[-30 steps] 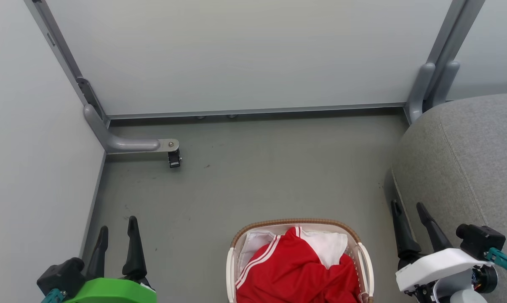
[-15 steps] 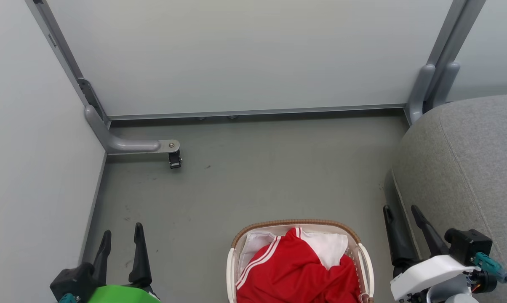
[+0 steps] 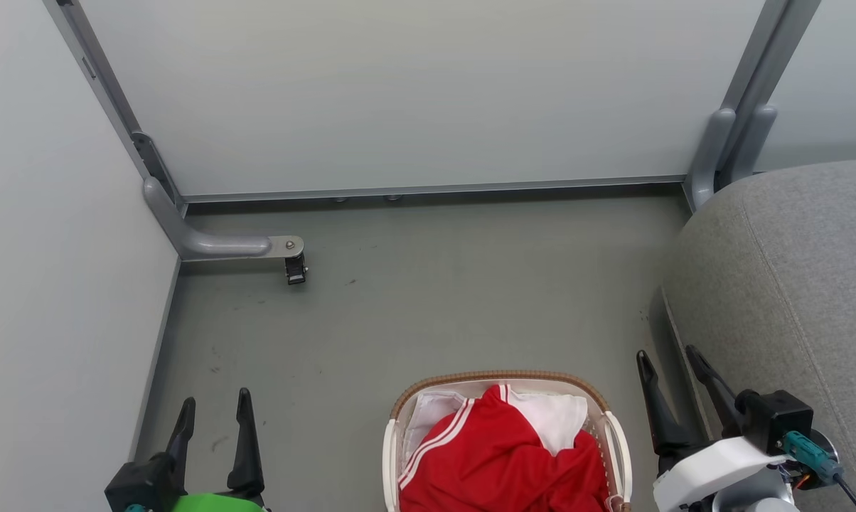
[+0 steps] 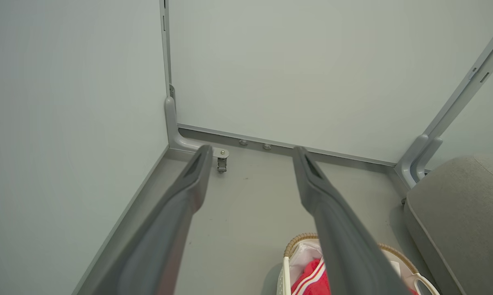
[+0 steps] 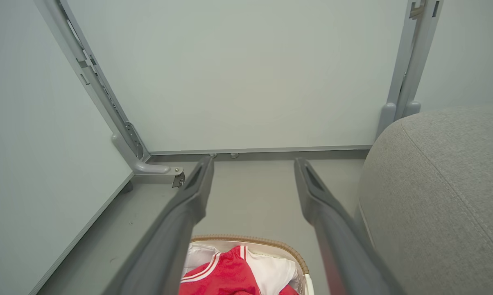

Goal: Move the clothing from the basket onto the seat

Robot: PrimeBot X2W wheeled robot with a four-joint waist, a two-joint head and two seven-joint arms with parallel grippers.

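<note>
Red clothing (image 3: 495, 455) with white panels and striped trim lies heaped in the oval cream basket (image 3: 499, 375) on the floor at the bottom centre of the head view. The grey seat (image 3: 798, 284) rises at the right. My left gripper (image 3: 215, 404) stands open at the lower left, apart from the basket. To the right of the basket, beside the seat's edge, my right gripper (image 3: 668, 355) is open and holds nothing. In the left wrist view the basket (image 4: 297, 241) and clothing (image 4: 312, 274) show at the bottom. The right wrist view shows the clothing (image 5: 226, 276) below my open fingers and the seat (image 5: 443, 192).
Pale partition panels close off the back and left. A grey metal foot with a small caster (image 3: 294, 269) juts onto the floor at the left. Two grey uprights (image 3: 730, 142) stand at the back right corner next to the seat.
Both grippers have drawn back toward the bottom of the head view and shifted inward toward the basket. The basket and clothing have not moved.
</note>
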